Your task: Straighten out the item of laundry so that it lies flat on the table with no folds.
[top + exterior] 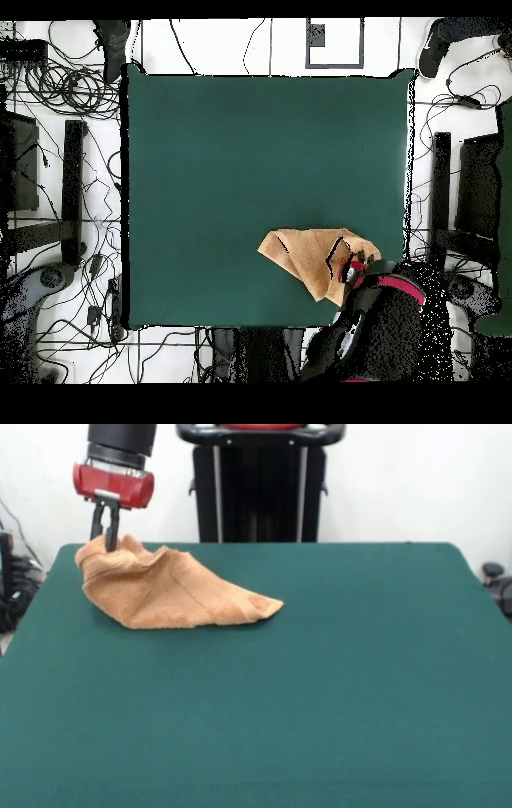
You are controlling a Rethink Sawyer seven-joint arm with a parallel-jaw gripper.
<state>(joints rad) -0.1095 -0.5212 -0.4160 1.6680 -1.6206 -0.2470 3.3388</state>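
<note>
The item of laundry (164, 590), a light orange-tan towel, lies bunched and folded at the far left of the green table (320, 688). One corner of it is lifted, and its other end tapers to a point toward the table's middle. My gripper (106, 544) hangs at a tilt on that raised corner, its dark fingers (113, 526) close together and pinching the cloth. From overhead, the towel (305, 255) sits near the table's bottom right edge, with the gripper (352, 270) at its right end and the arm covering part of it.
The towel's raised corner is close to the table's edge (60, 556) at the far left. Cables and dark stands (72, 180) surround the table on the floor. A black pedestal (260, 484) stands behind the far edge.
</note>
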